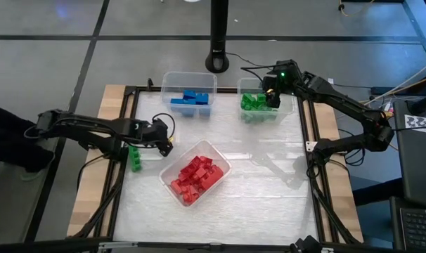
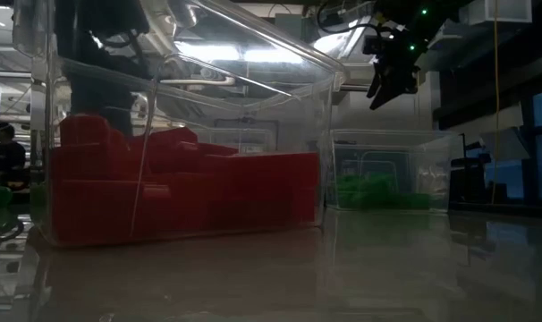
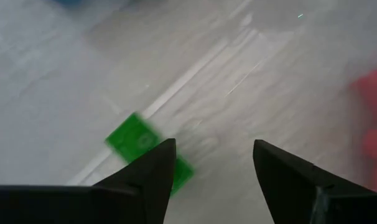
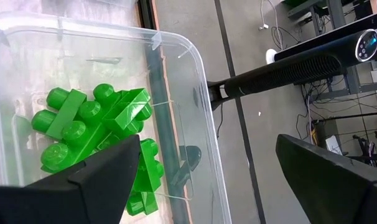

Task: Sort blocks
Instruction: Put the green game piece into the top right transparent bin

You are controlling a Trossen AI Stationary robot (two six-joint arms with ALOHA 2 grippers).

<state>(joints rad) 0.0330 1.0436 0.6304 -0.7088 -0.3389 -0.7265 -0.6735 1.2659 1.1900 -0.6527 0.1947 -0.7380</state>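
Note:
A loose green block lies flat on the table near its left edge; the left wrist view shows this green block partly behind one finger. My left gripper is open, just right of the block and above the table, touching nothing. My right gripper hangs open and empty over the clear bin of green blocks at the far right. Red blocks fill the middle bin, and blue blocks sit in the far bin.
Three clear bins stand on the table: the blue one at the far edge, the green one to its right, the red one in the middle. A dark post base stands beyond the far edge. Bare tabletop lies near and to the right.

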